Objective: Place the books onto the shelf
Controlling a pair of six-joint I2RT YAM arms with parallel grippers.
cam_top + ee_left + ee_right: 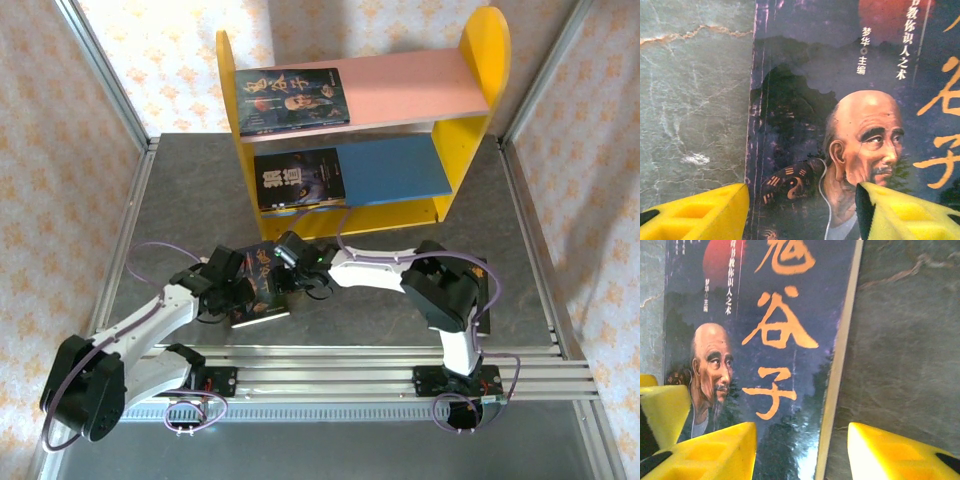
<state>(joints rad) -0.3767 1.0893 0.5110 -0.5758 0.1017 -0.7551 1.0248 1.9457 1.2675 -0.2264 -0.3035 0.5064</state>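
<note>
A dark book (262, 287) with orange characters and a bald man's face lies on the grey table between my grippers. My left gripper (236, 292) (802, 216) is open and straddles the book's spine edge (752, 150): one yellow finger (705, 215) is over the table, the other over the cover. My right gripper (300, 270) (802, 455) is open astride the opposite page edge (832, 405). The shelf (480, 60) stands at the back, with one book (290, 100) on its pink upper board and another (298, 178) on its blue lower board.
Much of the pink board (410, 90) and the blue board (395, 168) is bare to the right of the shelved books. A dark flat thing (488, 300) lies mostly hidden under the right arm. Metal rails (340, 365) run along the near edge.
</note>
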